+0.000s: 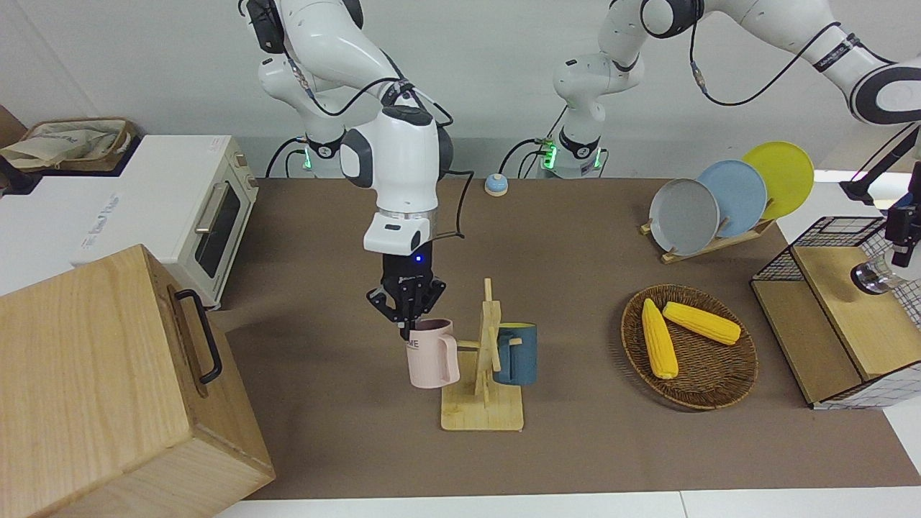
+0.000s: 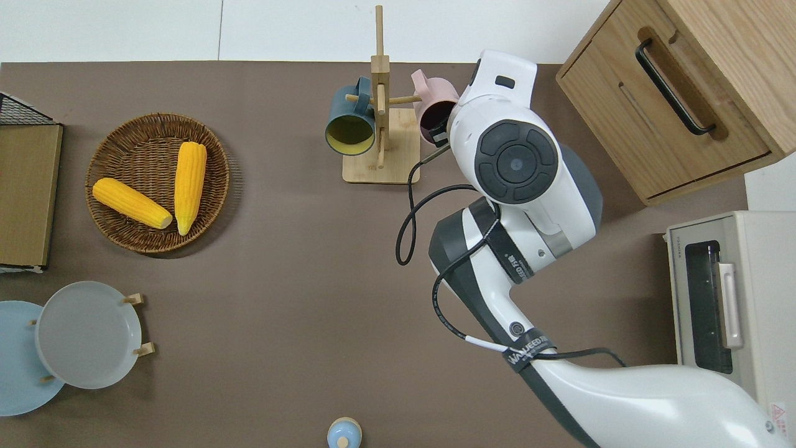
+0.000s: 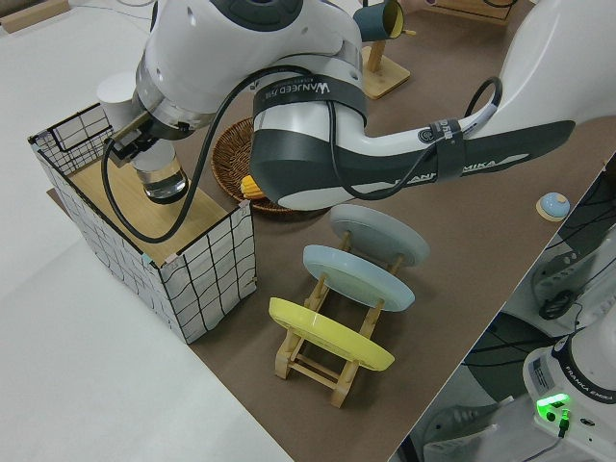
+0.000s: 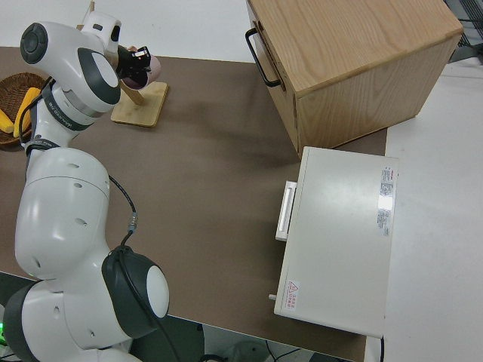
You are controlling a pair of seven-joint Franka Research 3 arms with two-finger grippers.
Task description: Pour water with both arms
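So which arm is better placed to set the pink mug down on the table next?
Right: the right end effector grips the pink mug by its rim beside the wooden rack; the left end effector is at the wire box.

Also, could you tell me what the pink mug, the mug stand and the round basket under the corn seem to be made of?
Pink mug, in the right gripper: likely ceramic or plastic, with a smooth matte look. Mug stand: pale light wood, perhaps bamboo, with visible grain, pegs and a flat base. Basket: woven brown wicker or rattan, with a ribbed weave across its rim.
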